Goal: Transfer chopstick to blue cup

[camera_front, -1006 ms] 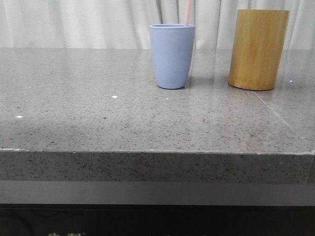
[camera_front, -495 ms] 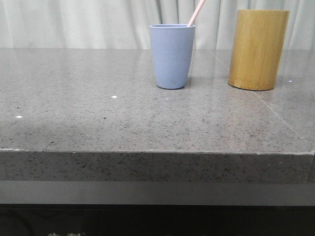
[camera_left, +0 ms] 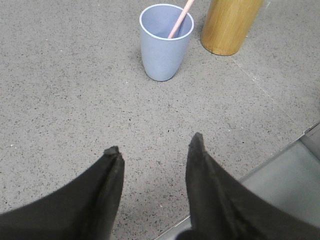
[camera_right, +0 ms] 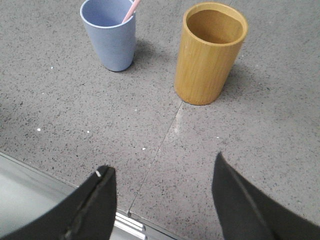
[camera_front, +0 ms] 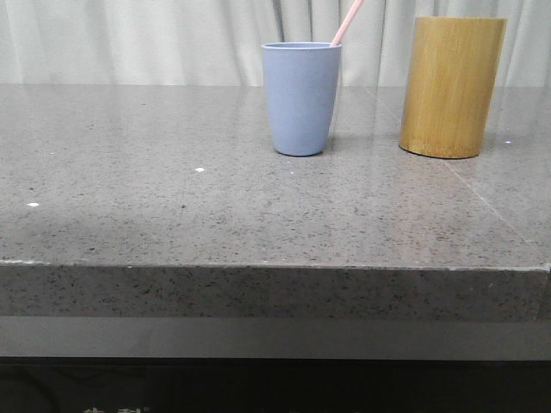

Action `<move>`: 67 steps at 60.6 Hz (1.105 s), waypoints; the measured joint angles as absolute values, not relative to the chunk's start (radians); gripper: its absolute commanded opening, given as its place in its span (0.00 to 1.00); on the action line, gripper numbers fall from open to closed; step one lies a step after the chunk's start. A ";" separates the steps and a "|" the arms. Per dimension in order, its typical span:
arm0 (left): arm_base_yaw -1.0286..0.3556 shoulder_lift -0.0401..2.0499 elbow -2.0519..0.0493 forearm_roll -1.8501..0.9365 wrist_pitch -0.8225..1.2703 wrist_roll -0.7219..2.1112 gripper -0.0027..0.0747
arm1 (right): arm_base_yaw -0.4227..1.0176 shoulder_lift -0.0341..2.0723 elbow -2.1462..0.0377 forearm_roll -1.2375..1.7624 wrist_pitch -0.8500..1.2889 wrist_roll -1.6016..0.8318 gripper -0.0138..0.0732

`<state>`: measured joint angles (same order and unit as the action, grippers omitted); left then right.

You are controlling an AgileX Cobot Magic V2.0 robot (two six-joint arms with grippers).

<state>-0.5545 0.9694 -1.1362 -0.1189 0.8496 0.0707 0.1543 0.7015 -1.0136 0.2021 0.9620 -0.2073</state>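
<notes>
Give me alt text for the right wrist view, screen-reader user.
A light blue cup with a pale pink chopstick leaning inside stands on a speckled grey stone table, apart from a taller, empty bamboo holder. The open right gripper hangs near the table's edge, holding nothing.

You'll see the thin pale pink chopstick (camera_front: 347, 23) (upper centre of the front frame) has tipped from upright to leaning right.
</notes>
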 measured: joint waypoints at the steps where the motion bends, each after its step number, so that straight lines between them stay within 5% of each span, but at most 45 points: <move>1: -0.555 0.969 -1.136 -0.119 0.850 0.071 0.42 | 0.154 0.687 -1.001 0.202 0.955 -0.207 0.67; 17: -0.555 0.969 -1.136 -0.119 0.850 0.071 0.39 | 0.154 0.486 -0.860 0.202 0.902 -0.207 0.62; 36: -0.555 0.969 -1.136 -0.119 0.850 0.071 0.03 | 0.154 0.466 -0.842 0.237 0.922 -0.196 0.10; 41: -0.555 0.969 -1.136 -0.119 0.850 0.071 0.01 | 0.154 0.466 -0.842 0.249 0.925 -0.195 0.02; 67: -0.555 0.969 -1.136 -0.119 0.850 0.070 0.01 | 0.154 0.466 -0.842 0.249 0.938 -0.190 0.02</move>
